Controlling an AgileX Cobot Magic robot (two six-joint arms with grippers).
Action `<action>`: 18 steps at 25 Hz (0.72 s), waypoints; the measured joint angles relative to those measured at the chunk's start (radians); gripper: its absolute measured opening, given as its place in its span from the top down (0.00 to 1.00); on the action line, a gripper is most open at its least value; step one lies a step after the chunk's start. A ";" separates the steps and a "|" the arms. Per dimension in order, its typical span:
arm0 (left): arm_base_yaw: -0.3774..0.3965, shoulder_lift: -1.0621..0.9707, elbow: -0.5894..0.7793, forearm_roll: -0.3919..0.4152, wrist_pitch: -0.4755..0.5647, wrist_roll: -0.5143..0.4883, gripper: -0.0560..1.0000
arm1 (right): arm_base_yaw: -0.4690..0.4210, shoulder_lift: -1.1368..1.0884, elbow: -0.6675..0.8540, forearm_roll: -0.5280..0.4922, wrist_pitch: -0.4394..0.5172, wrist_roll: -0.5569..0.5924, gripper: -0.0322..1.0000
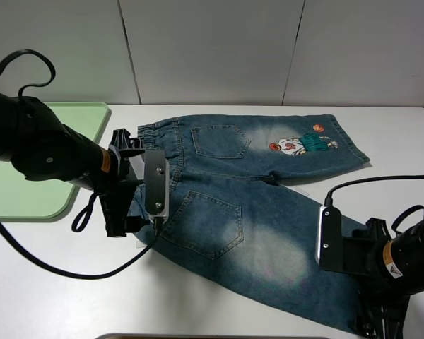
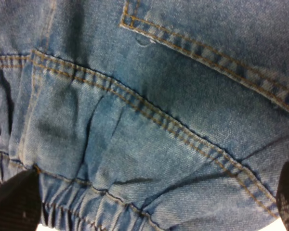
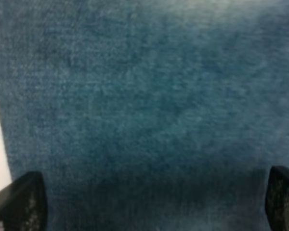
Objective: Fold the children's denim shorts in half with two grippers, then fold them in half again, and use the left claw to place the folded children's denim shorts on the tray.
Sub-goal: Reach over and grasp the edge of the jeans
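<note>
Faded blue denim shorts (image 1: 254, 226) spread flat, back pockets up, pale green tray (image 1: 28, 198) near waistband, not touching

lab-like workspace: white table (image 1: 403, 141), plain panelled wall (image 1: 212, 49)

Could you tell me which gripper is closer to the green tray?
Left. The left gripper hangs over the shorts at their waistband, just beside the tray; the right gripper is over the near leg hem.

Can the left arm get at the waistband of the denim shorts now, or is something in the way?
Probably yes: the left pincer, open, hangs right over the waistband of the denim shorts; nothing lies between.
</note>
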 joint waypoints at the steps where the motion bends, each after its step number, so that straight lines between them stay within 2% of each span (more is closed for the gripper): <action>1: 0.000 0.000 0.000 0.000 0.000 0.000 0.02 | 0.000 0.012 -0.006 -0.001 0.003 -0.001 0.30; 12: 0.000 0.000 0.000 0.000 -0.034 -0.035 0.02 | 0.000 0.043 -0.017 0.000 0.016 -0.003 0.30; 14: 0.000 0.000 0.000 0.000 -0.044 -0.037 0.02 | 0.000 0.044 -0.017 0.009 0.020 -0.003 0.37; 18: 0.000 0.000 0.000 0.000 -0.053 -0.037 0.02 | 0.003 0.050 -0.010 0.007 0.026 -0.003 0.66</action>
